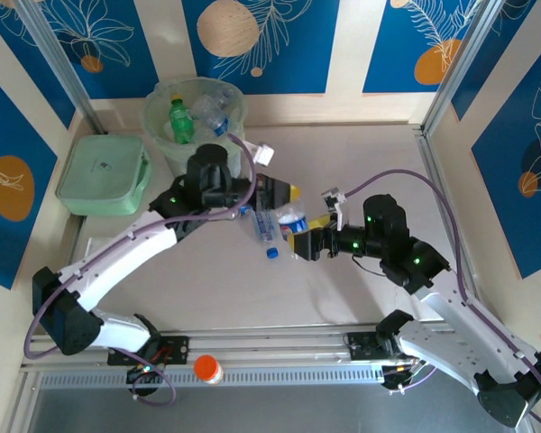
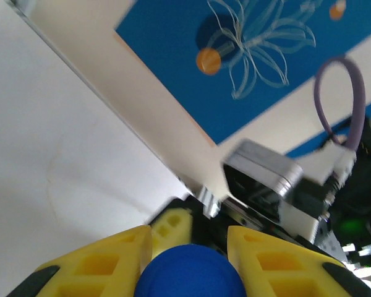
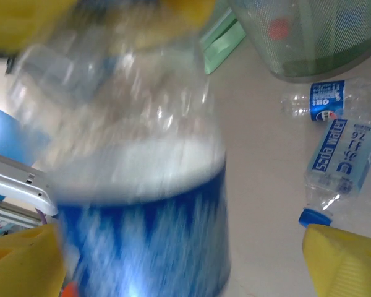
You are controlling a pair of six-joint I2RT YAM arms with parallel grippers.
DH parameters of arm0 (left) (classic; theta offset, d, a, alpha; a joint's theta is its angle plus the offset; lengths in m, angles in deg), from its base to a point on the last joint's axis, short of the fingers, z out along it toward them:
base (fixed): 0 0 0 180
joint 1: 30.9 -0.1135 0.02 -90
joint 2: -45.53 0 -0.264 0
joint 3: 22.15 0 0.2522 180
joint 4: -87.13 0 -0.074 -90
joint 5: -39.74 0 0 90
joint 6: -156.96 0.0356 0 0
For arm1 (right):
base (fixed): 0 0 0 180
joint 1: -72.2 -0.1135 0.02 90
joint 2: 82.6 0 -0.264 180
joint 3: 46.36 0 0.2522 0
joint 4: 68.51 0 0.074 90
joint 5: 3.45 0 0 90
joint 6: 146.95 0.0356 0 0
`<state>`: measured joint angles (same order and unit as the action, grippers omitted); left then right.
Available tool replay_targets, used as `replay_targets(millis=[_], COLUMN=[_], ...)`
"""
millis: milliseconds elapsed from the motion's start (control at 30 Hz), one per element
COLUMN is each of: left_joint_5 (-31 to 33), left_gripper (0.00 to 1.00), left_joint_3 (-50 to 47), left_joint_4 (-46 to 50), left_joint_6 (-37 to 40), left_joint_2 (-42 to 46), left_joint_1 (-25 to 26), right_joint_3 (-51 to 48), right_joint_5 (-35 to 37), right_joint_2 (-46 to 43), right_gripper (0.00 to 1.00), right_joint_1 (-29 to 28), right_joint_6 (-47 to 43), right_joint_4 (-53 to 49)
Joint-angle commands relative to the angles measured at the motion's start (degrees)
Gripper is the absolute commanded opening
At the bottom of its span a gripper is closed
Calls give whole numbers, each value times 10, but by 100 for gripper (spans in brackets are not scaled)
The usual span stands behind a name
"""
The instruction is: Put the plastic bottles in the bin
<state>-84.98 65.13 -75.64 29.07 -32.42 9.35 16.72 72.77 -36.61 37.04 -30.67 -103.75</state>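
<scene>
Pale beige tabletop (image 1: 252, 298), ringed by blue wall panels (image 1: 298, 54) with white leaf drawings, carries the scene. Over its middle, a blue-labelled bottle (image 1: 294, 216) of clear plastic sits between the two grippers. Its blue cap (image 2: 188, 275) is clamped between the yellow fingers of the left gripper (image 1: 287, 194), which reaches in from 11 o'clock of the bottle in the top view. The right gripper (image 1: 299, 242) stands at 4 o'clock of it. From the right wrist its fingers (image 3: 343, 263) are spread wide apart — the blurred bottle body lies between them, with a clear gap to one finger. Just beside it at 8 o'clock, two loose bottles (image 3: 343, 161) with blue labels lie flat on the table, one pointing its blue cap toward the arms. The bin (image 1: 160, 122) stands at 10 o'clock near the back wall, well apart, and holds a green bottle (image 1: 180, 117) and a clear crumpled bottle (image 1: 212, 110). A flat green lidded box (image 1: 104, 176) lies at the bin's 8 o'clock. An orange-capped item (image 1: 207, 368) rests by the near rail, at 7 o'clock of the blue-labelled bottle.
</scene>
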Motion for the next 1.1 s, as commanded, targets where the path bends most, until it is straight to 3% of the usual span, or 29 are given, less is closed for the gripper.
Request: replay_targets(millis=[0, 100, 300, 500, 833, 933, 1067], left_joint_5=[-18, -18, 6, 106, 187, 181, 111], left_gripper=[6, 0, 0, 0, 0, 0, 0], left_joint_3=[23, 42, 122, 212, 399, 457, 511], left_joint_4=[-8, 5, 40, 77, 199, 236, 262], left_joint_6=[-14, -10, -5, -46, -43, -46, -42], left_joint_2=[26, 25, -2, -47, -198, -253, -307], left_joint_1=[-73, -130, -233, -323, -388, -397, -419], right_joint_3=[39, 59, 80, 113, 100, 103, 106], right_joint_5=[5, 10, 20, 23, 13, 13, 17], right_joint_2=[-1, 8, 33, 76, 114, 123, 130], right_gripper=[99, 100, 100, 99, 99, 99, 99], right_joint_1=[3, 7, 24, 49, 71, 71, 71], right_joint_6=[-9, -17, -14, -15, 6, 4, -2], right_joint_4=[-15, -21, -9, -16, 15, 16, 7])
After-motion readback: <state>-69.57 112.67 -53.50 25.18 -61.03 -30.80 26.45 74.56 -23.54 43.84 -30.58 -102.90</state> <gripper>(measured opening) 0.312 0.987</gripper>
